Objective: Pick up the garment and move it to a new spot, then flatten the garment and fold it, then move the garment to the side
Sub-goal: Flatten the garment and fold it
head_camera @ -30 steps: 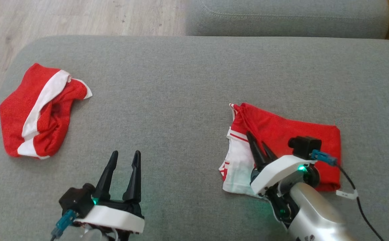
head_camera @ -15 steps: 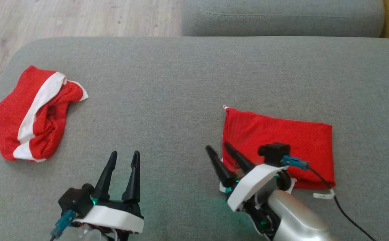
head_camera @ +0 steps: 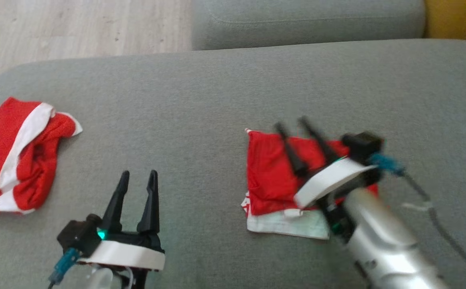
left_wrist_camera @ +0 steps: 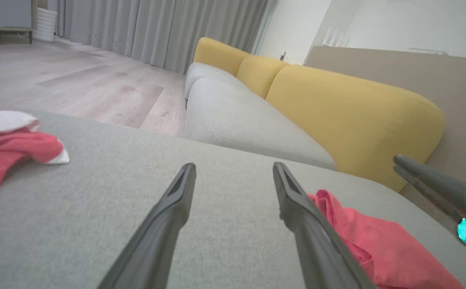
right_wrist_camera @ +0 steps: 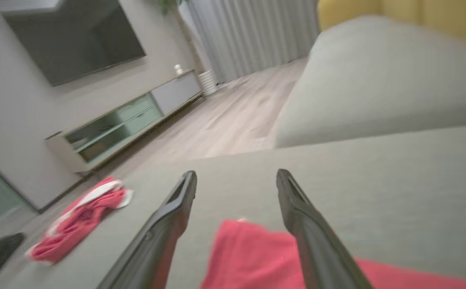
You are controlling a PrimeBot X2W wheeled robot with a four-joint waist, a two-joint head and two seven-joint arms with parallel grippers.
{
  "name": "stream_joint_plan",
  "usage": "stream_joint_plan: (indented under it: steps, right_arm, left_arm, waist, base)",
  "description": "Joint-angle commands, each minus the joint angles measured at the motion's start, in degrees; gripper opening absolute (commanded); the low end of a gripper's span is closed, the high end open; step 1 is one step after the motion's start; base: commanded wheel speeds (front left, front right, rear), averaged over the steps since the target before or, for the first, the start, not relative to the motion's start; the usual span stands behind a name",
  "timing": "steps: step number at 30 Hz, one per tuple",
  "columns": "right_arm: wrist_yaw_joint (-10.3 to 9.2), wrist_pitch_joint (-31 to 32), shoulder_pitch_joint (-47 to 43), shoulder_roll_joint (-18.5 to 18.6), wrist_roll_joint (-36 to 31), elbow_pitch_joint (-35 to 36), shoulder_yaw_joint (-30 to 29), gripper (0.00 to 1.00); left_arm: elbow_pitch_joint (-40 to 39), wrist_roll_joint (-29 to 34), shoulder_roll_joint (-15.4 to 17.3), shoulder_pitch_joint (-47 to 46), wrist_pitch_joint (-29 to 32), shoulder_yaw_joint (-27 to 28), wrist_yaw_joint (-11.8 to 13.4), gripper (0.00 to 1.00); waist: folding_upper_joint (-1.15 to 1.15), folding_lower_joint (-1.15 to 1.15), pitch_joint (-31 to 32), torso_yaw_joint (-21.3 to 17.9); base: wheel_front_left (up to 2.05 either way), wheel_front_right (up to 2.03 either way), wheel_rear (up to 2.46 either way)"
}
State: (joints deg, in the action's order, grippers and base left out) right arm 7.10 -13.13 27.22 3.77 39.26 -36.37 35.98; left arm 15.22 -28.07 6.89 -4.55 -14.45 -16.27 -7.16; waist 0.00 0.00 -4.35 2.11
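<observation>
I am looking down on a broad grey cushion [head_camera: 201,100] that takes up most of the head view. Beyond its far edge are a second grey seat [head_camera: 305,20] and pale wood floor [head_camera: 76,28]. The left wrist camera shows yellow backrests [left_wrist_camera: 337,108] and grey curtains [left_wrist_camera: 157,28]. The right wrist camera shows a dark screen [right_wrist_camera: 72,36] on the wall above a low cabinet [right_wrist_camera: 124,124].

The folded garment [head_camera: 271,176] lies flat on the cushion, right of centre and nearer my edge than the far one. It is red on top, with a pale white layer [head_camera: 285,224] showing along its near edge. Its long side seems to run left to right across the cushion, though the wrist hides its right end. Its left edge is straight, with a small tip at the far left corner.

A crumpled red-and-white garment [head_camera: 16,156] sits well apart, at the cushion's left edge.

The right claw [head_camera: 289,122] reaches over the folded garment from the near right. Its fingers lie across the red cloth and their tips are at its far edge. The claw is released: its own camera shows the fingers spread with nothing between them and the cloth below. I cannot tell if they brush the fabric.

The left claw [head_camera: 138,173] is also spread and empty. It is over bare cushion, left of the folded garment and apart from it.
</observation>
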Motion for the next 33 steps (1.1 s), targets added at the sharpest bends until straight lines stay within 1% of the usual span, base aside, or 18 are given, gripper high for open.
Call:
stream_joint_plan:
  steps: [1,4,8,12,16,21,33]
  right_arm:
    - [0.39,-1.4,1.3,0.7,-5.9,0.7,-4.6,1.00]
    - [0.39,-1.8,-1.1,2.1,-14.4,2.5,-12.9,1.00]
    - [0.39,-1.8,-6.6,2.7,-23.2,7.9,-22.8,1.00]
    - [0.39,-1.8,-12.7,2.0,-28.8,13.2,-28.5,1.00]
    - [0.39,-1.9,-17.3,1.1,-31.6,16.3,-31.2,1.00]
    - [0.39,-1.9,-20.4,0.2,-33.9,18.7,-33.0,1.00]
    - [0.39,-1.9,-21.6,-0.7,-35.3,19.3,-33.8,1.00]
  left_arm:
    - [-2.9,0.8,0.0,-2.8,-0.5,2.8,-0.3,1.00]
    - [-4.0,1.5,-0.4,-2.8,-0.5,3.5,-0.3,1.00]
    - [-4.6,2.2,-0.7,-2.7,-0.5,3.8,-0.3,1.00]
    - [-4.8,2.6,-0.9,-2.4,-0.5,3.9,-0.3,1.00]
    - [-4.0,2.6,-1.0,-1.7,-0.5,2.8,-0.3,1.00]
    - [-3.0,3.1,-0.8,-1.1,-0.5,1.4,-0.3,1.00]
    - [-2.9,3.8,-0.7,-1.1,-0.5,1.3,-0.3,1.00]
  waist:
    - [0.00,0.00,0.2,-1.2]
    - [0.00,0.00,0.2,-2.1]
    - [0.00,0.00,0.3,-2.9]
    - [0.00,0.00,0.4,-3.2]
    - [0.00,0.00,0.7,-3.3]
    - [0.00,0.00,0.8,-3.3]
    - [0.00,0.00,1.0,-3.4]
  base:
    - [0.00,0.00,0.00]
    - [0.00,0.00,0.00]
    - [0.00,0.00,0.00]
    - [0.00,0.00,0.00]
    - [0.00,0.00,0.00]
    - [0.00,0.00,0.00]
    - [0.00,0.00,0.00]
